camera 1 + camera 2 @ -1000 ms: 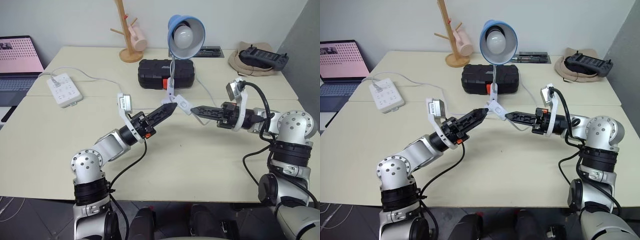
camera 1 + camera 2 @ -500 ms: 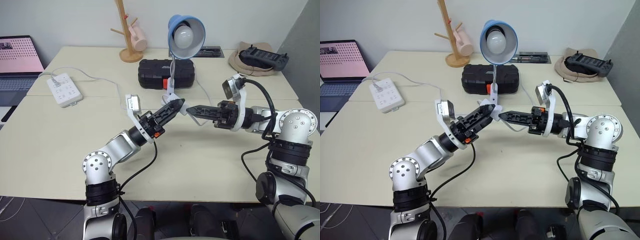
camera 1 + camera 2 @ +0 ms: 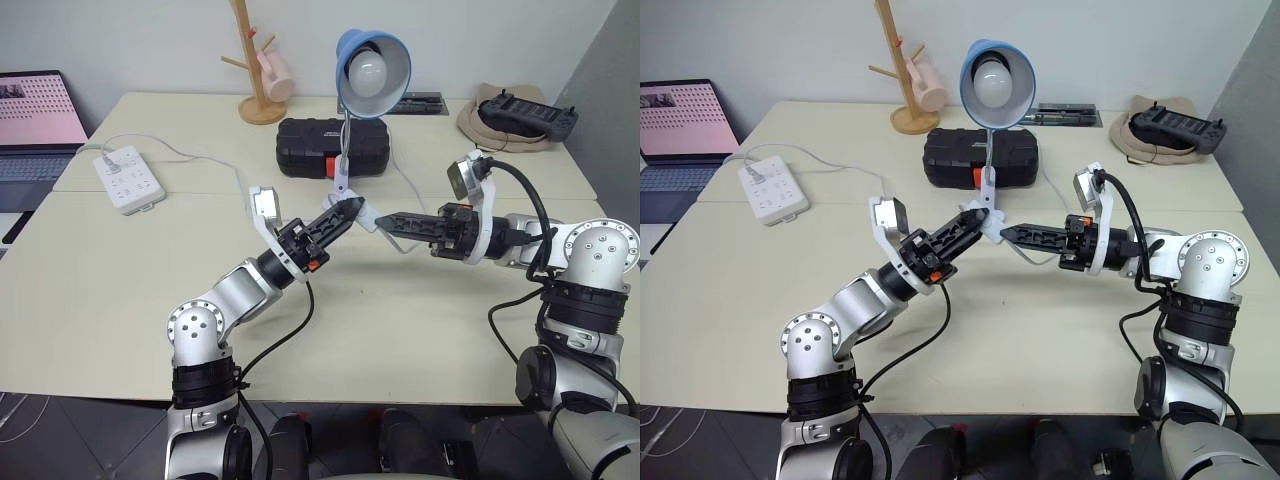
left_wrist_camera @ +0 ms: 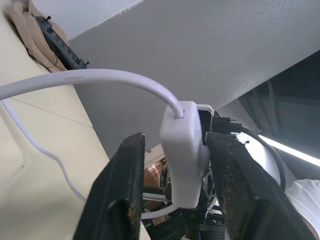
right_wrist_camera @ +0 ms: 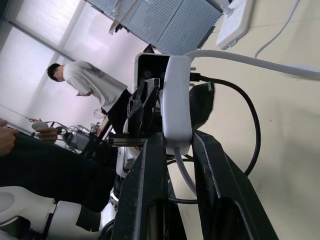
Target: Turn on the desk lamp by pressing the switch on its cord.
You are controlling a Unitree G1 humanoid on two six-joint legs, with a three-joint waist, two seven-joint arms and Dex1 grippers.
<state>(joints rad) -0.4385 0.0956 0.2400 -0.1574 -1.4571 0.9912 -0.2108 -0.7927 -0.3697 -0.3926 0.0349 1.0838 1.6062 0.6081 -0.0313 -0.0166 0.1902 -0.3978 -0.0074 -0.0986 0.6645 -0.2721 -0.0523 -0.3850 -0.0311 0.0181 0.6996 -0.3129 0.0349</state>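
Left eye view has the two arms meeting over the middle of the beige table (image 3: 120, 290), tips almost nose to nose just in front of the desk lamp (image 3: 370, 65), whose blue shade and white bulb face toward me from the far middle. Between them hangs the switch (image 3: 367, 213), a small white oblong lifted off the tabletop on the cord (image 3: 405, 185), which loops back toward the lamp's base beside a black case (image 3: 305, 145). From the right wrist view, the right gripper (image 5: 174, 137) has its two black fingers clamped tight on the lower end of the switch. From the left wrist view, the left gripper (image 4: 175, 145) has its fingers (image 4: 120, 185) drawn in around the other end of the switch; one presses its side, the other stands just beside it with a sliver of gap. Far left lies a white power strip (image 3: 128, 178), with a laptop (image 3: 35, 125) at the left edge.
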